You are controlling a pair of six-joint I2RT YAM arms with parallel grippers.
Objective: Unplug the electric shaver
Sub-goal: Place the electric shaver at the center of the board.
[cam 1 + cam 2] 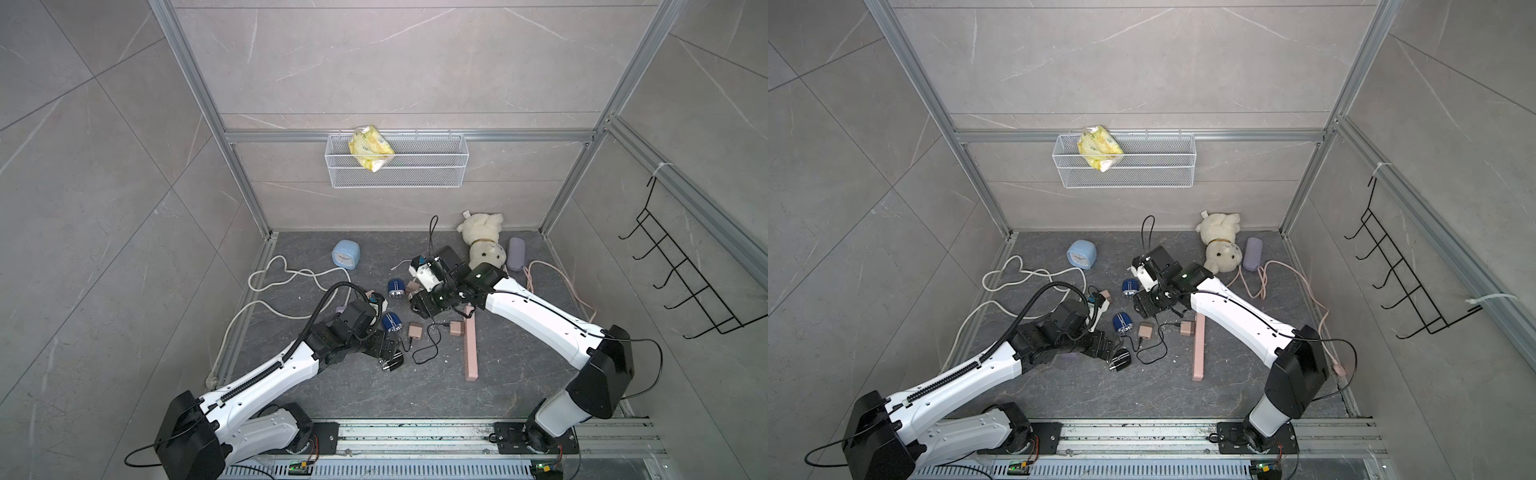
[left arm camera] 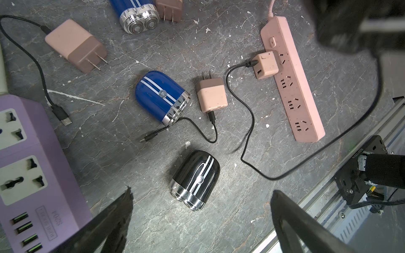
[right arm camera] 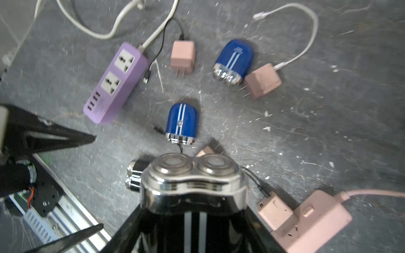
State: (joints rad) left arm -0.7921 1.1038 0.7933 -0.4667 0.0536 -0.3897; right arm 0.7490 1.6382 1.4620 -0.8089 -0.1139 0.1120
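Right up close is the black shaver (image 3: 192, 186), with its two round silver heads toward the camera. My right gripper (image 3: 194, 221) is closed on its sides and holds it up off the floor, just beside the pink power strip (image 3: 317, 221).

My left gripper (image 2: 201, 191) is spread wide and holds nothing. It hangs over a second black shaver (image 2: 195, 179), which lies on the floor near the pink power strip.

One pink plug block (image 2: 265, 64) sits in the pink power strip. A black cord (image 2: 247, 131) runs from it over the floor and then up toward my right arm. I think it goes to the shaver I hold, but the spot where they meet is hidden.

So I think the job has only begun. The shaver is picked up, but the cord is not out yet. I must pull the cord from the shaver, or the block from the strip.

A loose plug block (image 2: 211, 94) lies near the strip, with a blue shaver (image 2: 161, 98) just past it. A purple power strip (image 2: 32, 153) is well apart from the pink one, beyond the blue shaver. The second black shaver and the loose block's short cord (image 2: 197, 124) lie close by and could snag.
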